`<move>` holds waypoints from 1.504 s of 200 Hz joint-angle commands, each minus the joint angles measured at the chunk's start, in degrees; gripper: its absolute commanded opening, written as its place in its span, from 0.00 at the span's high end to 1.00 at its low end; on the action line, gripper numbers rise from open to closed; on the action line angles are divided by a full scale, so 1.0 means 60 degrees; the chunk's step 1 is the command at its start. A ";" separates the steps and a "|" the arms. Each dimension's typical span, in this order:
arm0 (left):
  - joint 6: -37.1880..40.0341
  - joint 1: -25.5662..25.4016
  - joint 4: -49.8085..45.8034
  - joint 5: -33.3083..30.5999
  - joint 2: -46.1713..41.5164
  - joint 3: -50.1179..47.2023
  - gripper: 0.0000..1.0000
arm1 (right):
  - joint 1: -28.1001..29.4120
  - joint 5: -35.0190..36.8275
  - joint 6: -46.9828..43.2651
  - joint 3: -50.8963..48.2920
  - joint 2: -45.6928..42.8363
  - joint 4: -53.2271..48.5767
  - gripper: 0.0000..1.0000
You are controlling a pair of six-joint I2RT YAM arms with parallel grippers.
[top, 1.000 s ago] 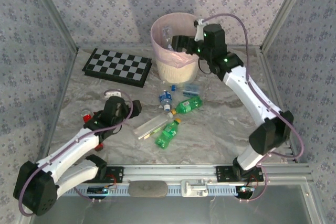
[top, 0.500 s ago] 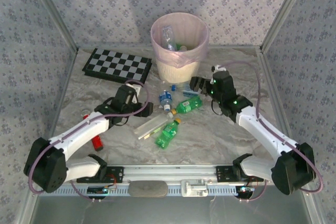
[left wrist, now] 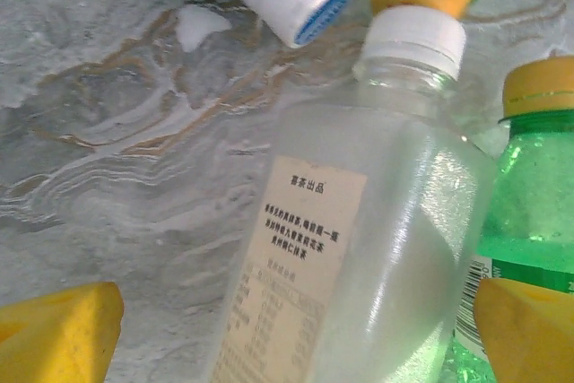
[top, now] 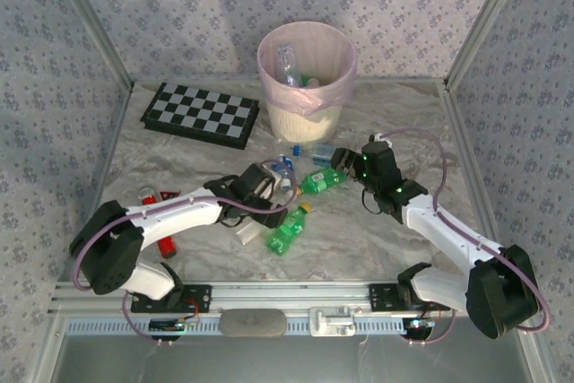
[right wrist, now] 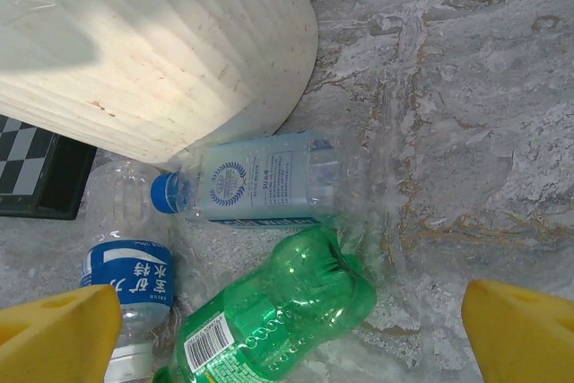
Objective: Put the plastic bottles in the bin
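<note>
Left gripper [top: 267, 184], jaws wide and empty, hovers over a clear bottle [left wrist: 359, 239] on the table [top: 404, 118]; a few bottles [top: 289, 62] already lie in the bin [top: 309, 116]; several are left outside it; right gripper [top: 344, 161], equally open, hangs above a green bottle [right wrist: 287, 307].

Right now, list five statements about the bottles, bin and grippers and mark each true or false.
1. The bin stands upright with bottles inside. True.
2. The left gripper is shut on the clear bottle. False: its jaws stand open, either side of it.
3. A yellow-capped green bottle lies beside that clear bottle. True.
4. The checkerboard lies right of the bin. False: it lies to its left.
5. The right gripper is open over a barcoded green bottle. True.
</note>
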 commanded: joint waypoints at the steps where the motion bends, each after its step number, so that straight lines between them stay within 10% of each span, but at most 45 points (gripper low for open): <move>1: -0.0025 -0.0096 -0.0512 -0.0324 0.0294 0.0257 0.00 | 0.0084 0.0169 0.0318 -0.0051 0.0039 0.0312 0.01; 114: -0.0296 -0.0225 -0.0399 -0.0422 0.0889 0.0216 0.03 | 0.0098 0.0226 0.0325 0.0073 0.0177 0.0280 0.01; 241: -0.0311 -0.0240 -0.0270 -0.0946 0.1006 0.0339 0.55 | 0.0124 0.0196 0.0287 0.0318 0.0374 0.0136 0.01; 301: -0.0297 -0.0249 0.0306 -0.1166 -0.0209 0.0115 0.57 | 0.0129 0.0054 0.0310 0.0424 0.0694 0.0252 0.01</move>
